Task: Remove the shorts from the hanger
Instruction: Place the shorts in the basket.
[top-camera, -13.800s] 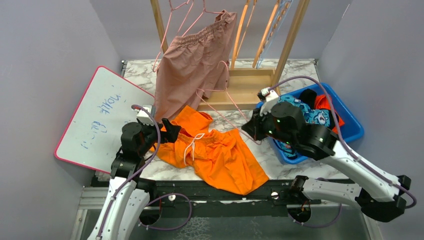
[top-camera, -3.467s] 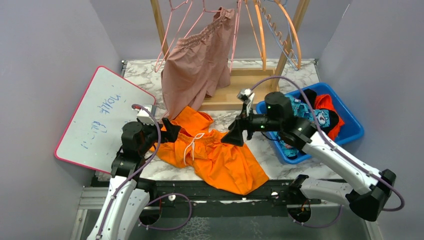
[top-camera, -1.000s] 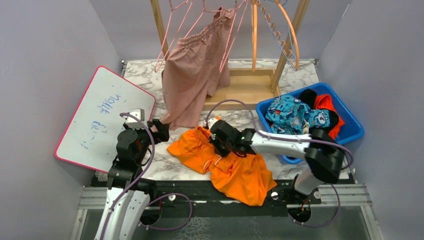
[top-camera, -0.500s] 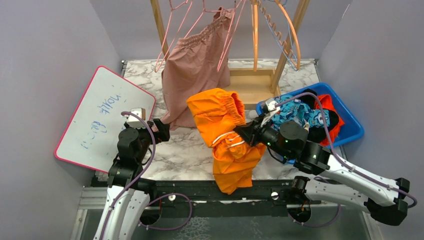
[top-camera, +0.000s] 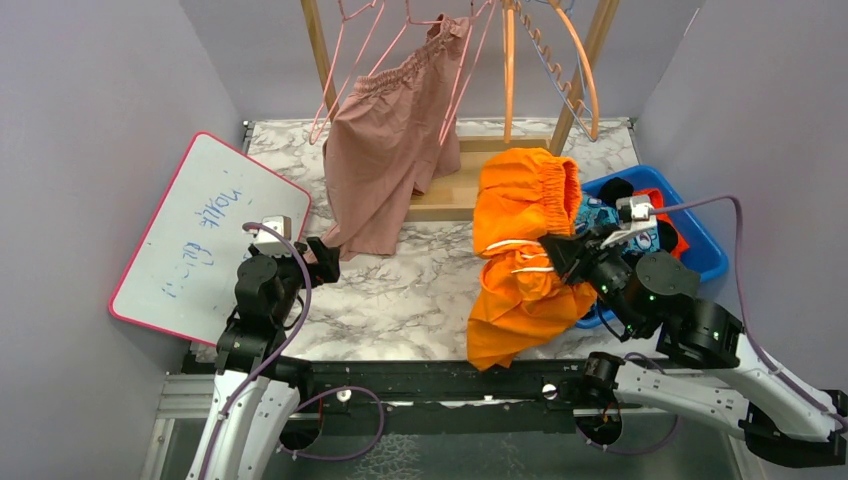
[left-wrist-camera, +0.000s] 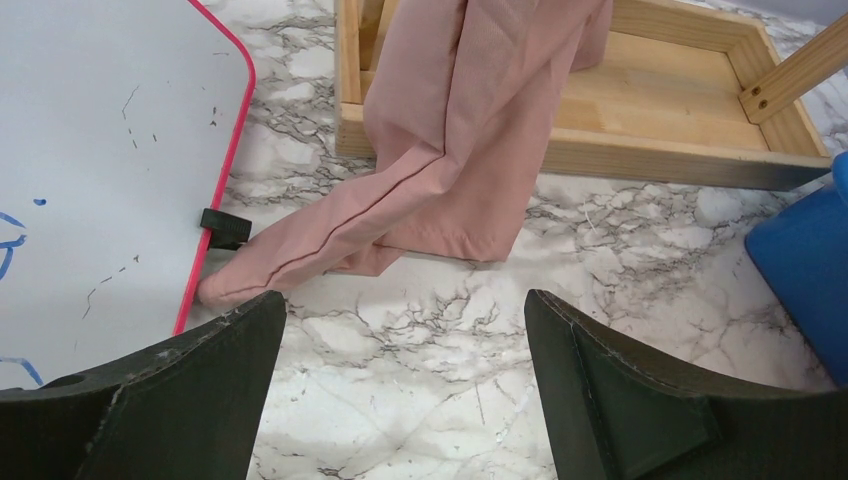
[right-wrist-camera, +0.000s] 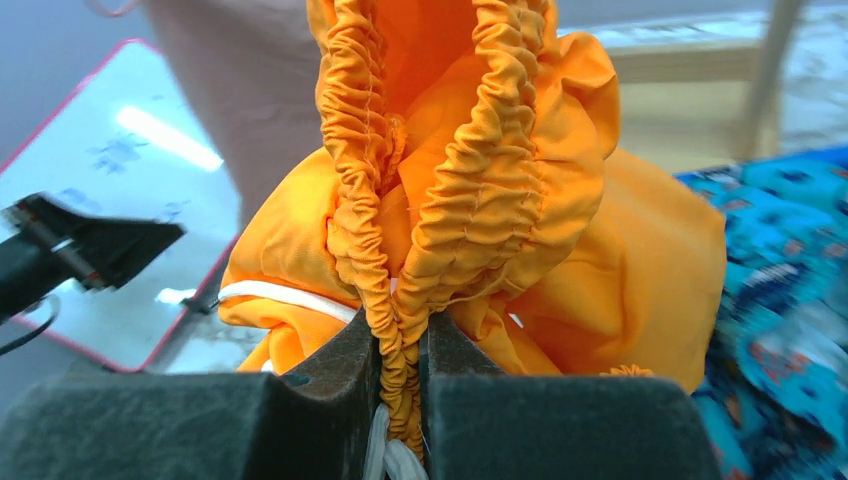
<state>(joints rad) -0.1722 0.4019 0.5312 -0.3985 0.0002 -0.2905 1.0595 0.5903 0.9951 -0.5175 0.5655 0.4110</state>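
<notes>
My right gripper (top-camera: 556, 252) is shut on the elastic waistband of the bright orange shorts (top-camera: 520, 250), holding them in the air beside the blue bin (top-camera: 705, 262); the pinched waistband shows in the right wrist view (right-wrist-camera: 400, 340). The dusty pink shorts (top-camera: 385, 150) hang from a pink hanger (top-camera: 345, 70) on the wooden rack, their hem trailing on the table (left-wrist-camera: 300, 255). My left gripper (top-camera: 322, 258) is open and empty well above the marble, near that hem (left-wrist-camera: 405, 330). Blue cartoon-print shorts (top-camera: 600, 215), red-orange shorts (top-camera: 655, 205) and dark shorts (top-camera: 615, 187) lie in the bin.
A white board with a pink rim (top-camera: 195, 235) lies at the left, its edge in the left wrist view (left-wrist-camera: 215, 200). The wooden rack base (top-camera: 450, 195) stands at the back, with orange and blue empty hangers (top-camera: 560, 50) above. Grey walls close in both sides.
My right gripper has carried the orange shorts up off the table and to the right, toward the blue bin. The left arm has moved slightly left.
</notes>
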